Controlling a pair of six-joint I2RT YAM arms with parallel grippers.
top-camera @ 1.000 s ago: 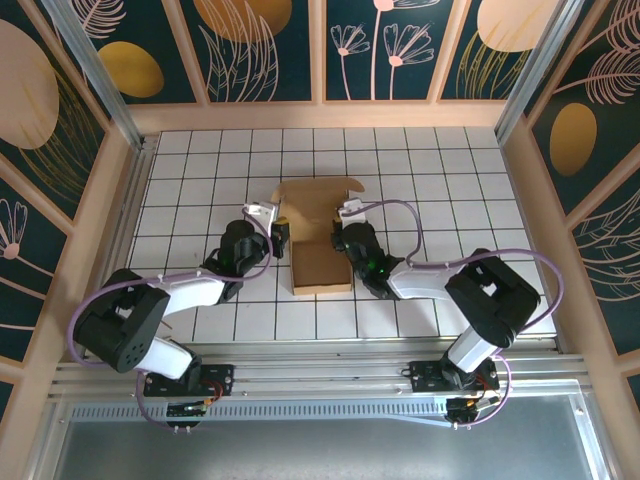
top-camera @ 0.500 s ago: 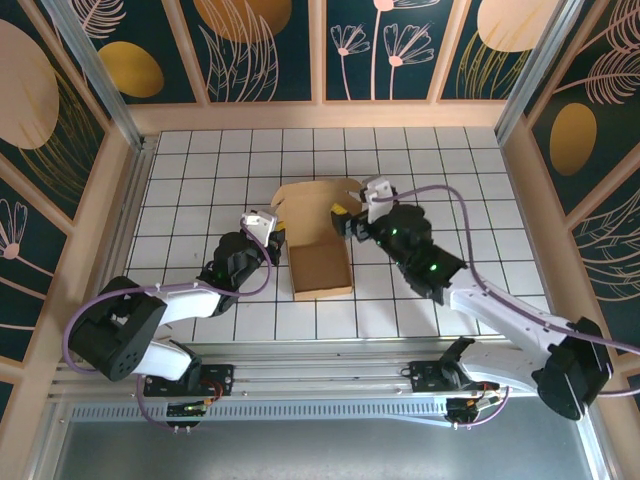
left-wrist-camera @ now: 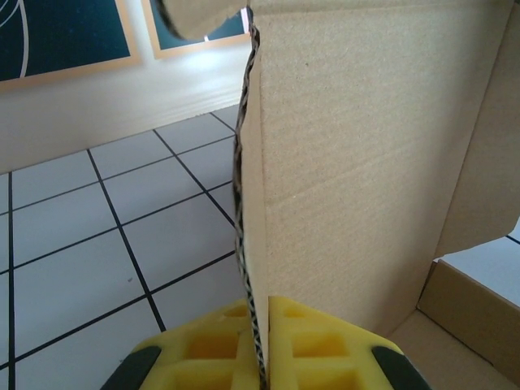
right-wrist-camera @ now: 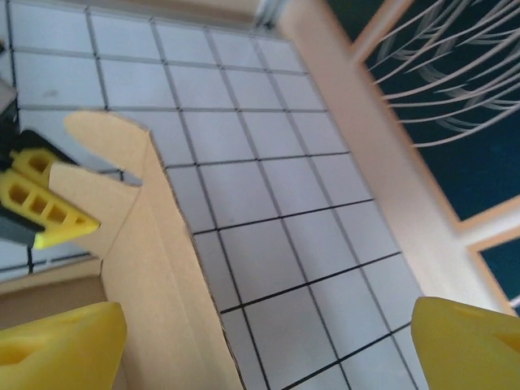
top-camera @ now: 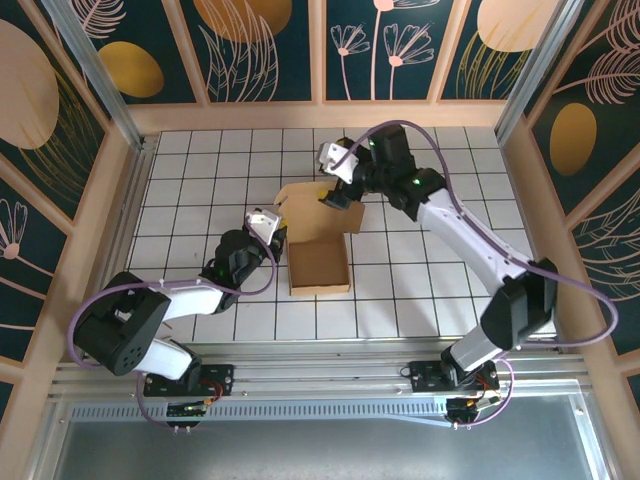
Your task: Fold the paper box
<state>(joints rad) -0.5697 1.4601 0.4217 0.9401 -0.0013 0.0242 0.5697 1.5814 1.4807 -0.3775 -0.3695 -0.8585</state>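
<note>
Your left gripper [left-wrist-camera: 262,357] pinched an upright wall of the paper box [left-wrist-camera: 357,162], while your right gripper [right-wrist-camera: 268,345] stood spread wide, a flap just ahead of it.

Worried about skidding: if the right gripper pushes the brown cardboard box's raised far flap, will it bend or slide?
Probably light: the brown cardboard box is one thin sheet, so it could slide on the smooth tiled table. The left gripper pinching its side wall should anchor it. Panels look flat and stiff; creases likely hinge.
</note>
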